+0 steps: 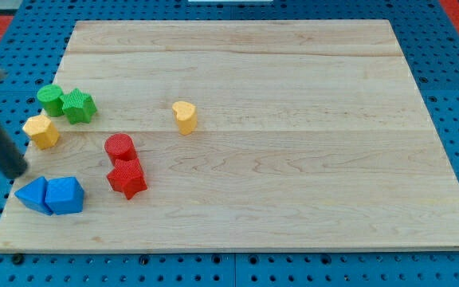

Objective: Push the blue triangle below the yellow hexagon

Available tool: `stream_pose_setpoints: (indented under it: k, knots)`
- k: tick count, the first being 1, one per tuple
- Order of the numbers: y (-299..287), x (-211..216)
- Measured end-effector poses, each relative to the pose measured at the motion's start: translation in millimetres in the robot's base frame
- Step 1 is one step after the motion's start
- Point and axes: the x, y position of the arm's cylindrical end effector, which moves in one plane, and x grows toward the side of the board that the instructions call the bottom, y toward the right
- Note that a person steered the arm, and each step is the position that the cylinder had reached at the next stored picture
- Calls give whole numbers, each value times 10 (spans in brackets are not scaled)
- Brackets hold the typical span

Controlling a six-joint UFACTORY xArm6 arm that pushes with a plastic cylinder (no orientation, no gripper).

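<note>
The blue triangle (32, 194) lies near the board's bottom-left corner, touching a blue cube (65, 195) on its right. The yellow hexagon (41, 131) sits above them near the board's left edge. My rod comes in blurred from the view's upper left. My tip (16, 172) is at the board's left edge, just above and left of the blue triangle and below and left of the yellow hexagon. I cannot tell whether it touches the triangle.
A green cylinder (52, 99) and a green star (79, 106) touch each other above the hexagon. A red cylinder (119, 147) and a red star (126, 178) stand right of the blue blocks. A yellow heart (185, 116) sits nearer the middle. The wooden board (293, 199) rests on a blue pegboard.
</note>
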Motion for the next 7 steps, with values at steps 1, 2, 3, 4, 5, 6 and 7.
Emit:
stream_pose_setpoints:
  k: [1, 2, 3, 4, 5, 6, 7]
  knots:
    - [65, 564]
    - [222, 1018]
    - [705, 1027]
    - [1094, 1016]
    - [962, 806]
    - [968, 806]
    - [956, 768]
